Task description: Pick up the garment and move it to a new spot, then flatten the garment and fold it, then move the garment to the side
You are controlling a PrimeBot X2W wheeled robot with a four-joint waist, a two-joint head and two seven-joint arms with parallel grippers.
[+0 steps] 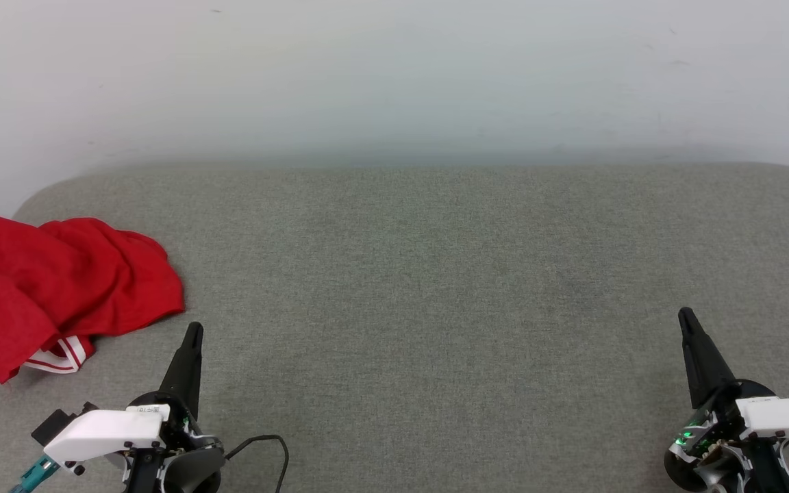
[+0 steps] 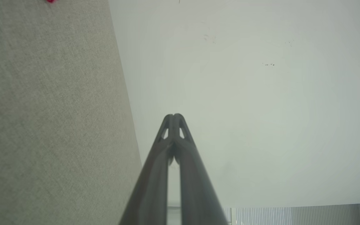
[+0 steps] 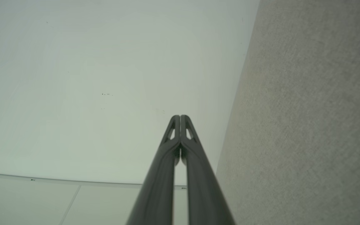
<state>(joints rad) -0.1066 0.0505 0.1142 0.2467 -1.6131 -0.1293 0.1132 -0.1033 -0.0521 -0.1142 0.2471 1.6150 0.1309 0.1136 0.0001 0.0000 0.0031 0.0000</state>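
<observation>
1. The wide grey woven-fabric padded surface (image 1: 435, 294) spans the head view. Its rounded far edge meets the wall. Its middle and right lie bare, leaving ample room for spreading and folding.
2. The pale, lightly scuffed wall (image 1: 394, 75) rises just behind that far edge, so a high forward swing would likely strike it. There is more free room toward the robot.
3. The garment (image 1: 66, 281), a crumpled red jersey with white-and-red striped trim (image 1: 59, 356), sits heaped near the surface's far-left corner. It runs past the head view's left border, so whether any of it hangs off the edge cannot be told. A pinch on the top layer alone would probably drag the heap rather than lift it. A pull leftward could slide it off the edge.
4. The left gripper (image 1: 193, 330) hovers just beside the jersey's lower right hem, apart from it. Its two long dark fingers are pressed together on nothing. They must spread before any grasp, or they will merely shove the cloth.
5. The right gripper (image 1: 687, 316), likewise pressed together and empty, stands well apart at the right, a long reach from the jersey.
6. A thin black cable (image 1: 274, 448) loops beside the left wrist and could snag cloth dragged past it.
</observation>
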